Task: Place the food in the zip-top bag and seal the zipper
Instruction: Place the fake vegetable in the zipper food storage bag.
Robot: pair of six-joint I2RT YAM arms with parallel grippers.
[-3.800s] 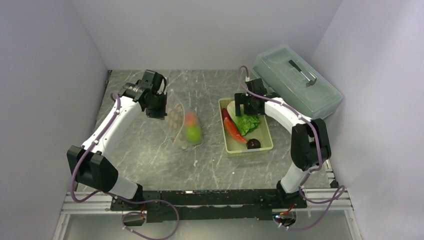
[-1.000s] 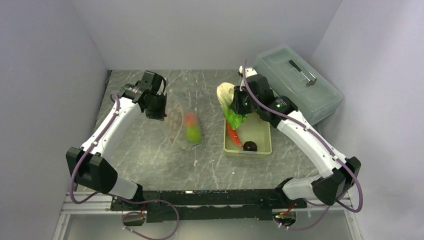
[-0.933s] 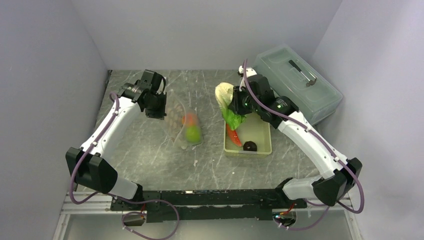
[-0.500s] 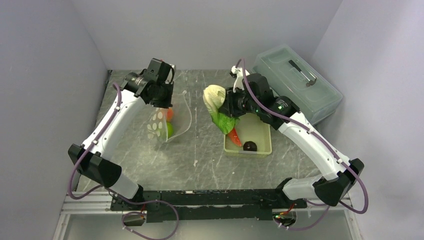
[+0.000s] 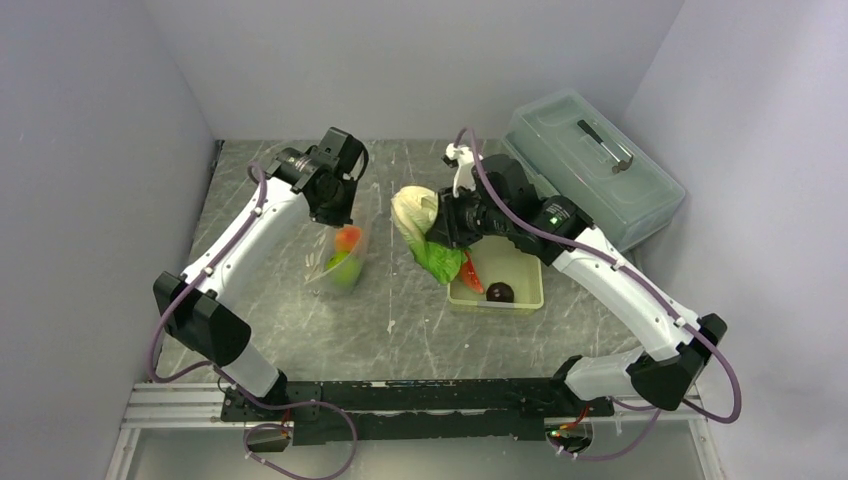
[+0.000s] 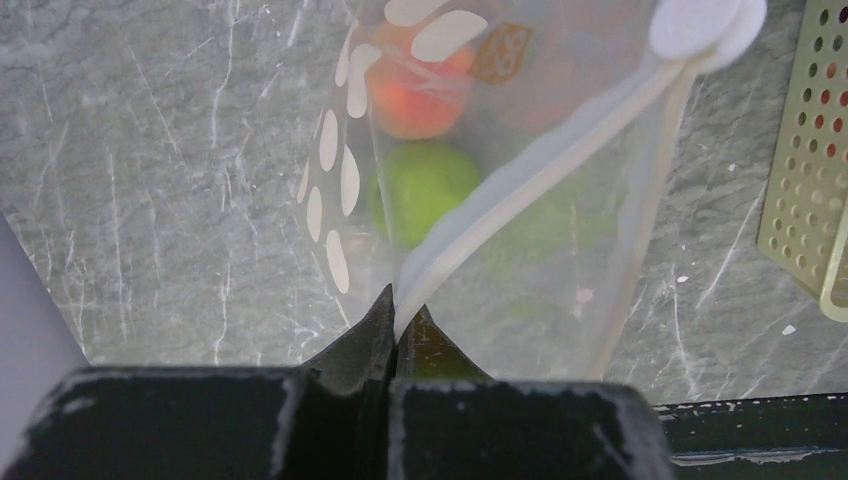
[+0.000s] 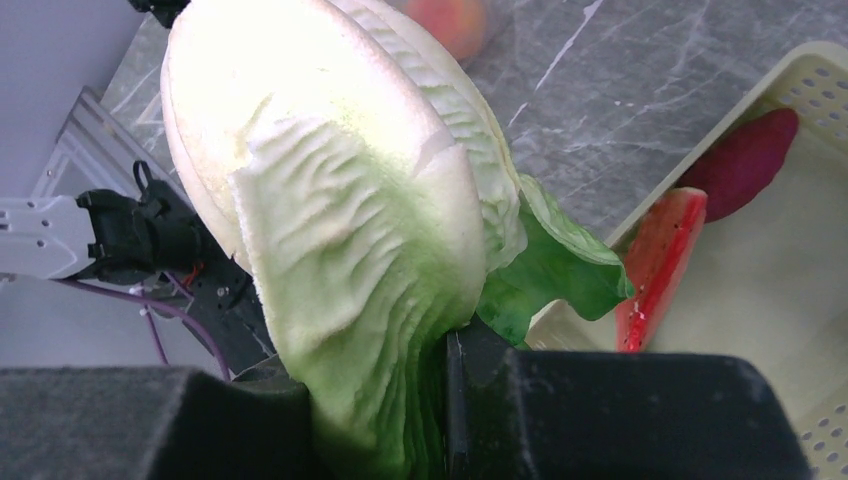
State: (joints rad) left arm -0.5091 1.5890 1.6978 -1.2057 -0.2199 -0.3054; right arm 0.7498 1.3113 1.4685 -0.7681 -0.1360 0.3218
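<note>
Lettuce (image 5: 413, 212) in right tool (image 5: 439, 226), just beside basket (image 5: 497, 304)

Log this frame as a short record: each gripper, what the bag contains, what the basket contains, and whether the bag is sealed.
left gripper: shut on the zipper; the zip-top bag hangs below it
in bag: green ball, orange-red ball
right gripper: shut on the lettuce, held between bag and basket
in basket: red-orange long piece, dark maroon ball
bag seal: open, not zipped
</note>
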